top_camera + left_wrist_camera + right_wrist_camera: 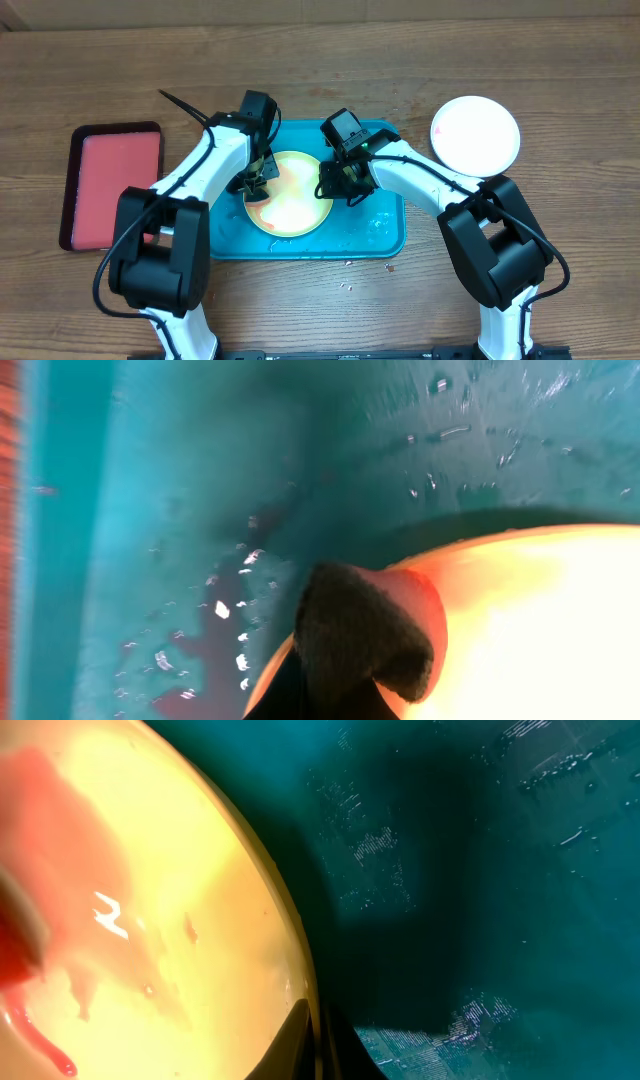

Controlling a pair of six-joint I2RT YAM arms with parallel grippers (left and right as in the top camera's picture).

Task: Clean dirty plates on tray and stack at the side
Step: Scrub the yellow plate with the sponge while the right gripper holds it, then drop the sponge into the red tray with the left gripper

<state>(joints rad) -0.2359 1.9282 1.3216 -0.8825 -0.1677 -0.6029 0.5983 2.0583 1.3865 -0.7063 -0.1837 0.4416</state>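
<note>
Left and right jaws at the yellow plate (293, 200) on the tray (385, 236) (grip unclear); white plate (475, 133) far right, red tray (110, 185) left.

Overhead straight down on table (320, 40); wrist views very close — shared yellow-green plate (290, 195), tray (385, 238)

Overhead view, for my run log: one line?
left gripper, right gripper: at rims of smeared round yellow-green plastic plate | plate: in turquoise plastic tray

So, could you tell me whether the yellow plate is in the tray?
In: overhead, the yellow plate sits inside the rim of the turquoise tray.
</note>
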